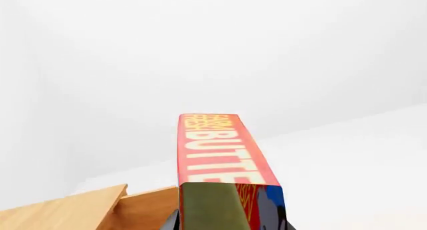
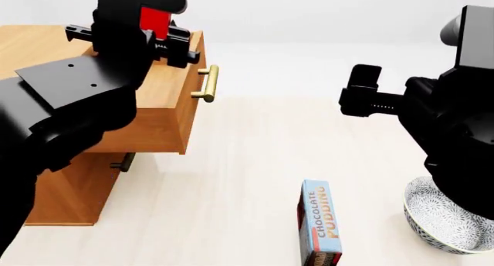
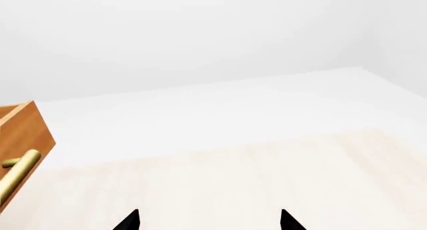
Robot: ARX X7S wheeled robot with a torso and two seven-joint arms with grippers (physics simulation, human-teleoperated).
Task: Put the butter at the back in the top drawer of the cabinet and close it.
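Head view: your left hand (image 2: 154, 32) grips the butter (image 2: 154, 20) above the pulled-out top drawer (image 2: 162, 118)
Your right hand (image 3: 210, 222) hangs open, well apart from the cabinet (image 2: 69, 191)

Bright even light, faint soft shadows, sharp glare-free renders

The left pincer (image 2: 158, 37) holds the butter (image 2: 154, 20) above the top drawer (image 2: 166, 110), which stands pulled out of the cabinet (image 2: 69, 191). The right pincer (image 2: 359, 92) hangs apart. A pudding box (image 2: 320, 225) stands near a patterned bowl (image 2: 443, 217).
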